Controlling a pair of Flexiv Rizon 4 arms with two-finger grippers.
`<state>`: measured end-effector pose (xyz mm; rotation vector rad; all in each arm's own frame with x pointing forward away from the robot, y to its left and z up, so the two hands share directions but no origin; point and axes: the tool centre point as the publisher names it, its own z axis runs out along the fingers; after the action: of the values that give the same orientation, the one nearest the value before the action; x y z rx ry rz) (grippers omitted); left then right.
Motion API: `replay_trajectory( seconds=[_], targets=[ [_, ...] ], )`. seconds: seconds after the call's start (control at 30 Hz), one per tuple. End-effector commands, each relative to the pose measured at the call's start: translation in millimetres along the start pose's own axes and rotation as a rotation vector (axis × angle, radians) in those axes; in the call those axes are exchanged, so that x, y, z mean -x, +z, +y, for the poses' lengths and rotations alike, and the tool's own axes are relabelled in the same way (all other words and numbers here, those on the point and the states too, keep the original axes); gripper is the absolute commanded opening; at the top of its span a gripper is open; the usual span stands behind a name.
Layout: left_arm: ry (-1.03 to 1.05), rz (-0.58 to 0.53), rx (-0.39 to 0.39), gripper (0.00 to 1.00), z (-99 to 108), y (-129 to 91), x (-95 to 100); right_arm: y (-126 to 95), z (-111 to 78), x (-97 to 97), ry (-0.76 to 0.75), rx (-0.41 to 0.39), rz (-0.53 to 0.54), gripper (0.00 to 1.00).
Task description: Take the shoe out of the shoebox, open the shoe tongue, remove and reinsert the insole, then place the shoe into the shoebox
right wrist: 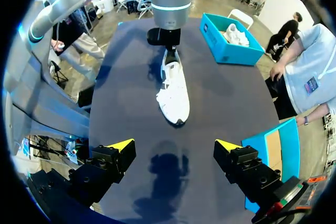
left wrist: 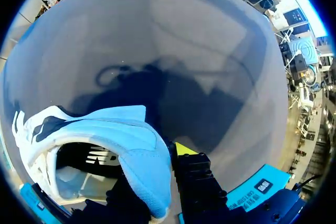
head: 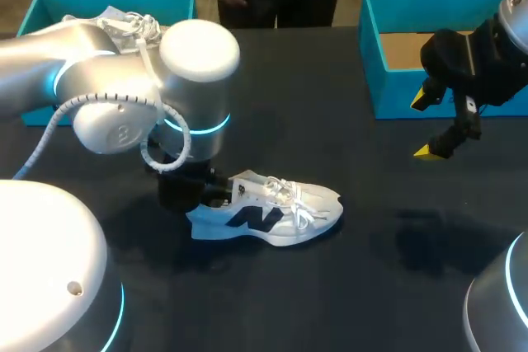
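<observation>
A white sneaker (head: 276,210) with a light blue heel and a dark side logo rests on its sole on the dark table, toe to the right. My left gripper (head: 188,189) is shut on the heel collar (left wrist: 142,156). One yellow-tipped finger (left wrist: 185,149) presses the outside of the heel, and the other is hidden inside the shoe. My right gripper (head: 427,125) hangs open and empty above the table, right of the shoe and beside the open blue shoebox (head: 371,47). From the right wrist, the sneaker (right wrist: 173,90) lies well ahead of that gripper (right wrist: 175,145).
A second blue box (head: 49,6) at the back left holds another white shoe (head: 124,24). The right shoebox shows a bare cardboard floor. The left arm's bulky joints (head: 124,80) hang over the table's left half.
</observation>
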<state>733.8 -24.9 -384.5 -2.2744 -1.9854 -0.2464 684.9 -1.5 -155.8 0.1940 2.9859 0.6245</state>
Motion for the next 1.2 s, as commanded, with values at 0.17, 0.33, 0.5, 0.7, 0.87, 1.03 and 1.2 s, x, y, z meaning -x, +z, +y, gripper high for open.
replay_trajectory(
  seconds=[0.17,0.33,0.5,0.7,0.87,1.03,1.2],
  targets=[
    [0.004,-0.023,-0.017,0.36,-1.7,8.0,3.5,1.6,2.2,3.1,0.001,-0.004,0.006,1.00],
    [0.010,-0.051,-0.011,1.00,-6.9,-2.7,4.7,1.6,2.2,3.1,0.001,-0.004,0.006,1.00],
    [-0.026,-0.137,-0.012,1.00,-8.7,-21.6,-0.3,1.6,2.2,3.1,0.001,-0.004,0.006,1.00],
    [-0.095,-0.214,-0.013,1.00,-12.3,-47.2,-6.7,1.6,2.2,3.1,0.001,-0.004,0.006,1.00],
    [-0.145,-0.265,-0.017,1.00,-13.0,-64.5,-12.7,1.6,2.2,3.1,0.001,-0.004,0.006,1.00],
    [-0.142,-0.272,-0.021,1.00,-18.4,-85.8,-18.2,1.6,2.2,3.1,0.001,-0.004,0.006,1.00],
    [-0.174,-0.259,-0.029,1.00,-22.3,-97.6,-32.1,1.6,2.2,3.1,0.001,-0.004,0.006,1.00]
  ],
)
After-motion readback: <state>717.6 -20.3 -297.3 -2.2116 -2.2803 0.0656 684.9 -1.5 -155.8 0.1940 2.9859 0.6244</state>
